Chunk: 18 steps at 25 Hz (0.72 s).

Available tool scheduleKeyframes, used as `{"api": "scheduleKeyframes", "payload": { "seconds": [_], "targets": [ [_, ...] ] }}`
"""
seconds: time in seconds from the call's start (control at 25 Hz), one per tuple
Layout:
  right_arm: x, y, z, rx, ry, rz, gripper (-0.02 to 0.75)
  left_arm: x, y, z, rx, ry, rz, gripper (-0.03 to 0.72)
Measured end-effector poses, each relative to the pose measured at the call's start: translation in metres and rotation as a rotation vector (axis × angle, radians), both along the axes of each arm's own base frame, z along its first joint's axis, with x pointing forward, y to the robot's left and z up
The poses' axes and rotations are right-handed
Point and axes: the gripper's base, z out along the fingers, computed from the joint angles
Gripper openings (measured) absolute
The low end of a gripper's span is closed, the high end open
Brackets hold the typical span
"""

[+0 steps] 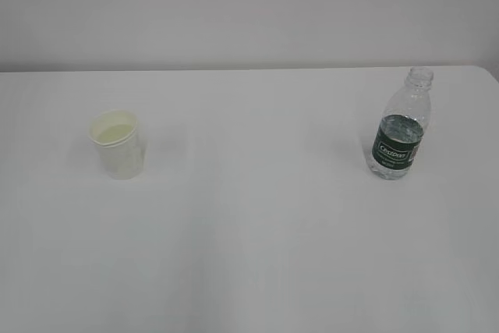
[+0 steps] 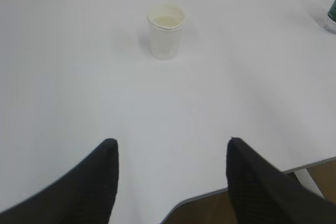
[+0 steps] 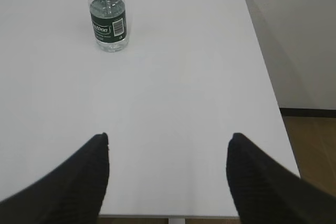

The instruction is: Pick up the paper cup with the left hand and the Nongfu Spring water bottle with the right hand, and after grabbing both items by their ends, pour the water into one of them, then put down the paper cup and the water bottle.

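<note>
The white paper cup (image 1: 118,144) stands upright on the left of the white table (image 1: 257,216). In the left wrist view the paper cup (image 2: 166,31) is far ahead of my left gripper (image 2: 171,146), which hangs open and empty over the near table edge. The Nongfu Spring water bottle (image 1: 401,125) stands upright on the right, uncapped, with a dark green label. In the right wrist view the bottle (image 3: 107,14) is far ahead and to the left of my right gripper (image 3: 169,140), open with nothing between its fingers. Neither arm shows in the exterior view.
The table's right edge (image 3: 262,77) runs well to the right of the bottle, with floor beyond it. The near table edge (image 2: 247,182) lies under my left gripper. A pale wall (image 1: 249,5) stands behind the table. The bottle's base (image 2: 331,19) peeks in at the left wrist view's right edge.
</note>
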Motion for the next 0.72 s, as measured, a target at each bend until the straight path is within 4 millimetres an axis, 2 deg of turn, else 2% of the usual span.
{"api": "scheduleKeyframes", "payload": {
  "seconds": [0.72],
  "targets": [
    [0.0051, 0.0007, -0.0100, -0.007, 0.027, 0.001, 0.531, 0.0020, 0.0016, -0.0031, 0.024, 0.004, 0.014, 0.461]
  ]
}}
